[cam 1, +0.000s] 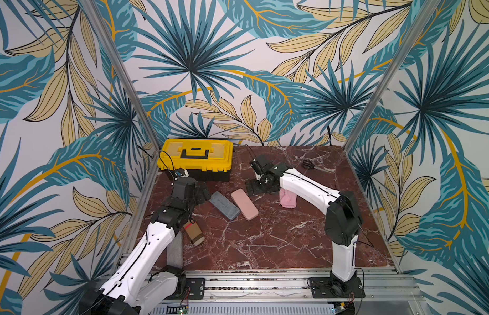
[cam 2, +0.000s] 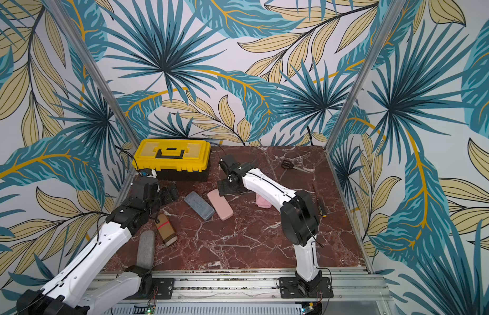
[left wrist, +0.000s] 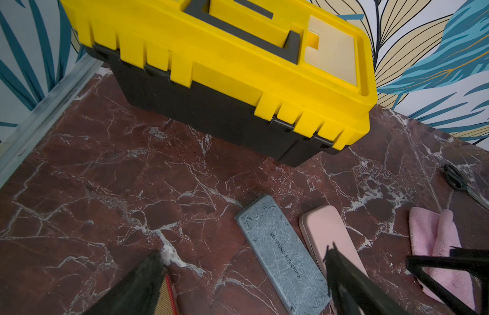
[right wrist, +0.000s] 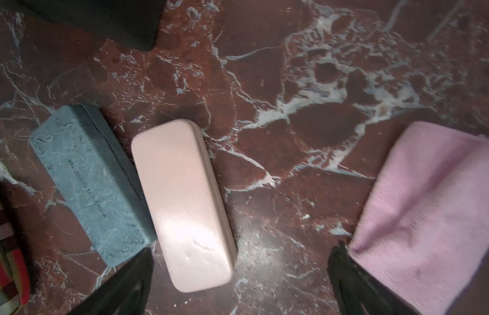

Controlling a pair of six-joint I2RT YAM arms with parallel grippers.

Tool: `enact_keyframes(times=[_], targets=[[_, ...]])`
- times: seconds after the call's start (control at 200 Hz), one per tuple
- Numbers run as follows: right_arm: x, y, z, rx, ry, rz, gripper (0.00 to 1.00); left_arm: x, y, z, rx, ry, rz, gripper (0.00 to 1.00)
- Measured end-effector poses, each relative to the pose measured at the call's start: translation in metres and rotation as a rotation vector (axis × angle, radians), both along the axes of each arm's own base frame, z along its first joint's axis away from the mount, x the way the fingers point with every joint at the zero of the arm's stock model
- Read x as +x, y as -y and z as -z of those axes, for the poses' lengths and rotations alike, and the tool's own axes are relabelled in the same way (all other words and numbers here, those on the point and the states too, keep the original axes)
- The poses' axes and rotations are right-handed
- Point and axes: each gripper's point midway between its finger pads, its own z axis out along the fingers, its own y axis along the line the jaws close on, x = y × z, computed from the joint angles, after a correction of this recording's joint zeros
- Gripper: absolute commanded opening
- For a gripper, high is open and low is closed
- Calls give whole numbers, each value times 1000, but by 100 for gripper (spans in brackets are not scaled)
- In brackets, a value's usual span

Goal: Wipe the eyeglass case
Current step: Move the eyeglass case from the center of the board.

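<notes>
Right at the bottom edge sits the aluminium rail (cam 1: 265,283) with both arm bases bolted on. From there the left arm (cam 1: 145,251) leans up the left side and the right arm (cam 1: 306,185) arches in from the lower right. In the centre of the marble counter (cam 1: 265,240), there it is: the pink eyeglass case (cam 1: 244,204), lid shut, lying flat on a diagonal. The grey eyeglass case (cam 1: 224,205) lies parallel and close against its left side. The left jaws are spread wide with nothing in them, poised just up and left of the grey one's upper end. The right jaws are spread wide too and empty, hanging over bare counter just above the pink case's upper end. In the right wrist view the pink case (right wrist: 183,201) sits between the two tips, and one tip reaches the edge of the pink cloth (right wrist: 418,212). That cloth lies crumpled to the right of the cases, partly under the right arm. Upper left is a closed yellow toolbox (cam 1: 195,158), upper right are scissors (cam 1: 308,164), and lower left is a plaid case (cam 1: 193,231), half hidden by the left arm.
</notes>
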Motion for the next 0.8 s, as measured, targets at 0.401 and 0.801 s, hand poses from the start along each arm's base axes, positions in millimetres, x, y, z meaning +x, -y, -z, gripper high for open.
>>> enact_keyframes(times=[0.401,0.801], targets=[[4,-53,63,-112,-104,-112,99,-10,-2,-20,-28,51,-7,96],[7,-51,97,-158,-156,-72,87,-9,0,-17,-35,42,2,96]])
